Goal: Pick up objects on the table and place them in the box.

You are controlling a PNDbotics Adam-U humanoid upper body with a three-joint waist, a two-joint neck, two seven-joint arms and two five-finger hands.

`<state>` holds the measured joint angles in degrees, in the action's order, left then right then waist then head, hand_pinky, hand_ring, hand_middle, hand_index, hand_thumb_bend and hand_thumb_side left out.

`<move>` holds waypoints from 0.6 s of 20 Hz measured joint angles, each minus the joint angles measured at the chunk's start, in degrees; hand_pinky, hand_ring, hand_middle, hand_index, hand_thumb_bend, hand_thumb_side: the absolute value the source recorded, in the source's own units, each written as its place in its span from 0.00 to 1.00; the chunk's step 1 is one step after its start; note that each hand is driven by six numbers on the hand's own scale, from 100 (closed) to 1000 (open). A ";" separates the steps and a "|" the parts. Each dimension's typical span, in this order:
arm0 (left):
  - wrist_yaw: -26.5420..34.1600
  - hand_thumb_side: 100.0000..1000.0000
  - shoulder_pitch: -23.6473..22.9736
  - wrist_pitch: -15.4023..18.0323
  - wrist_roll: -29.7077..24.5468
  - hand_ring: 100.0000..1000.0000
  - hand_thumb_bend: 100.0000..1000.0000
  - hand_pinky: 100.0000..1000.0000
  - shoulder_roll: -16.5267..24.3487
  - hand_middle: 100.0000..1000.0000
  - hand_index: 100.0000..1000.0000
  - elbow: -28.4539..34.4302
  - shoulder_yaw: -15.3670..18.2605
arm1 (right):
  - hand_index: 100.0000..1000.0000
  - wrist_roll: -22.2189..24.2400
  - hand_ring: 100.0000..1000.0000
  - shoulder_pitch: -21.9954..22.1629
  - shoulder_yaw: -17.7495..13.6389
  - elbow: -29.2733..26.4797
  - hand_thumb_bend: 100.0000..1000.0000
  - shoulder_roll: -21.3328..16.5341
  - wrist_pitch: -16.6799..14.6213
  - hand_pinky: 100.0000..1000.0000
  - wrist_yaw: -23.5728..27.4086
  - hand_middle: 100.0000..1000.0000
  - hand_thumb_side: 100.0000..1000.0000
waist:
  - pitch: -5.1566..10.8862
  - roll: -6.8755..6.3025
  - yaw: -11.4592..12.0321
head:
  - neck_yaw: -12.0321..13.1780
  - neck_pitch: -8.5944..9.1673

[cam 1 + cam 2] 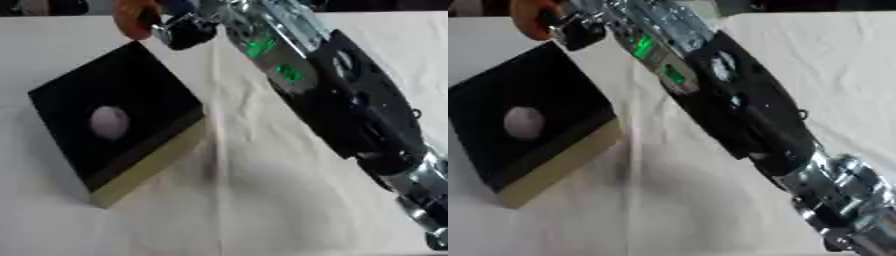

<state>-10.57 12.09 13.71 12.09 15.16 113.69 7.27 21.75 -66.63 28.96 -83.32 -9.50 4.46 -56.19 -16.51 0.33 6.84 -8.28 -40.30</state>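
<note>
Right hand (179, 27) at upper left of frame, fingers grasping an orange object (131, 20) just beyond the far corner of the box (149, 165). Object looks small, rounded, probably light and smooth; a wrap around its middle suits it. A white ball (110, 121) already lies in the box, left on the counter (289, 200).

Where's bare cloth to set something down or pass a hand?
Bare cloth lies in front of the box, between it and the right arm. The far edge is crowded: the right hand with an orange object sits by the box's far corner.
</note>
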 measured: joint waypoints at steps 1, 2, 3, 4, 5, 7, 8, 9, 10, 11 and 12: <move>0.02 0.89 0.00 -0.01 0.06 0.76 0.00 0.70 -0.01 0.81 0.80 0.00 0.00 | 0.62 -0.03 0.43 0.29 0.33 0.51 0.00 0.90 -0.34 0.73 -0.50 0.36 0.00 | 0.00 0.00 0.15 | -0.08 0.00; 0.06 0.89 0.00 -0.06 0.21 0.76 0.00 0.70 -0.02 0.81 0.80 0.00 0.01 | 0.63 -0.08 0.43 0.75 0.67 1.06 0.00 1.79 -0.64 0.73 -1.11 0.36 0.00 | 0.00 0.00 0.28 | -0.19 0.00; 0.11 0.89 0.00 -0.05 0.39 0.76 0.00 0.70 -0.02 0.81 0.80 0.00 0.01 | 0.63 -0.07 0.43 1.23 1.05 1.64 0.00 2.56 -0.96 0.73 -1.70 0.36 0.00 | 0.00 0.00 0.30 | -0.27 0.00; 0.18 0.89 0.00 -0.05 0.68 0.76 0.00 0.70 -0.02 0.81 0.80 0.00 0.01 | 0.63 -0.01 0.43 1.75 1.47 2.38 0.00 3.27 -1.29 0.73 -2.27 0.36 0.00 | 0.00 -0.01 0.32 | -0.40 0.00; 0.23 0.89 0.00 -0.05 0.96 0.76 0.00 0.70 -0.03 0.81 0.80 0.00 0.01 | 0.63 0.04 0.43 2.20 1.88 3.16 0.00 3.87 -1.60 0.73 -2.80 0.36 0.00 | -0.01 -0.01 0.36 | -0.47 0.00; 0.32 0.89 0.01 -0.04 1.53 0.76 0.00 0.70 -0.04 0.81 0.80 0.00 0.02 | 0.63 0.10 0.44 2.89 2.63 4.84 0.00 4.96 -2.20 0.73 -3.57 0.37 0.00 | -0.01 -0.01 0.43 | -0.51 0.00; 0.37 0.89 0.01 -0.04 1.75 0.76 0.00 0.70 -0.04 0.81 0.80 0.00 0.02 | 0.63 0.06 0.44 3.19 2.95 5.78 0.00 5.45 -2.48 0.73 -3.81 0.37 0.00 | -0.02 -0.01 0.45 | -0.52 0.00; 0.41 0.89 0.01 -0.02 1.92 0.76 0.00 0.70 -0.04 0.81 0.80 0.00 0.02 | 0.63 0.03 0.44 3.41 3.25 6.80 0.00 5.87 -2.76 0.73 -4.05 0.37 0.00 | -0.02 -0.01 0.50 | -0.54 0.00; 0.42 0.89 0.01 -0.01 2.05 0.76 0.00 0.70 -0.04 0.81 0.80 0.00 0.02 | 0.63 -0.02 0.44 3.67 3.55 7.92 0.00 6.30 -3.04 0.73 -4.30 0.37 0.00 | -0.02 -0.01 0.56 | -0.58 0.00; 0.42 0.89 0.01 -0.04 2.15 0.76 0.00 0.70 -0.04 0.81 0.80 0.00 0.02 | 0.63 -0.08 0.45 3.86 3.83 9.08 0.00 6.74 -3.32 0.73 -4.51 0.37 0.00 | -0.03 -0.01 0.58 | -0.67 0.00; 0.42 0.89 0.01 -0.06 2.17 0.76 0.00 0.70 -0.04 0.81 0.80 0.00 0.02 | 0.63 -0.18 0.45 4.06 4.03 10.23 0.00 7.13 -3.60 0.73 -4.72 0.37 0.00 | -0.03 -0.01 0.59 | -0.72 0.00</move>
<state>-10.15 12.11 13.65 14.26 15.12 113.69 7.29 21.57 -62.57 33.00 -73.09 -2.37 0.85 -60.91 -16.55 0.32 7.43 -9.00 -40.30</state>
